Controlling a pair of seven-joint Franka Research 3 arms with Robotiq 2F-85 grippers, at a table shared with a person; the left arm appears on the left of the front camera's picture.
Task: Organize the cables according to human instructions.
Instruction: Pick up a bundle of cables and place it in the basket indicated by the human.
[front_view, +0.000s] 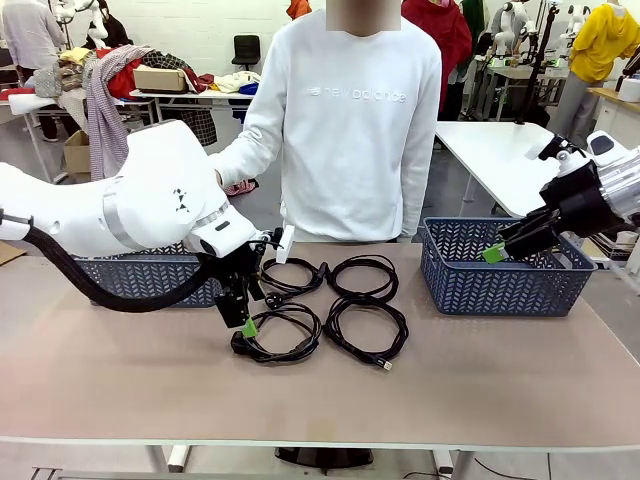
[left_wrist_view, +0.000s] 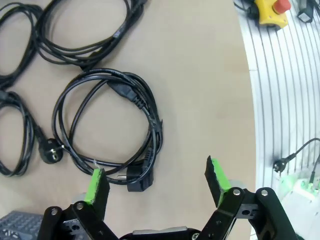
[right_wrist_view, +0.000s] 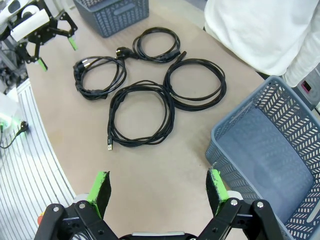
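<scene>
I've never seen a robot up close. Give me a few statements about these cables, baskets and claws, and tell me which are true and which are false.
1. Four coiled black cables lie on the table. True.
2. The left gripper is clamped on a cable. False: its jaws stand open above the near-left cable and hold nothing.
3. One cable already lies in the right basket. False: all four cables lie on the table, outside it.
4. A basket stands on each side of the cables: the left basket and the right basket. True.
5. The right gripper is open. True.
</scene>
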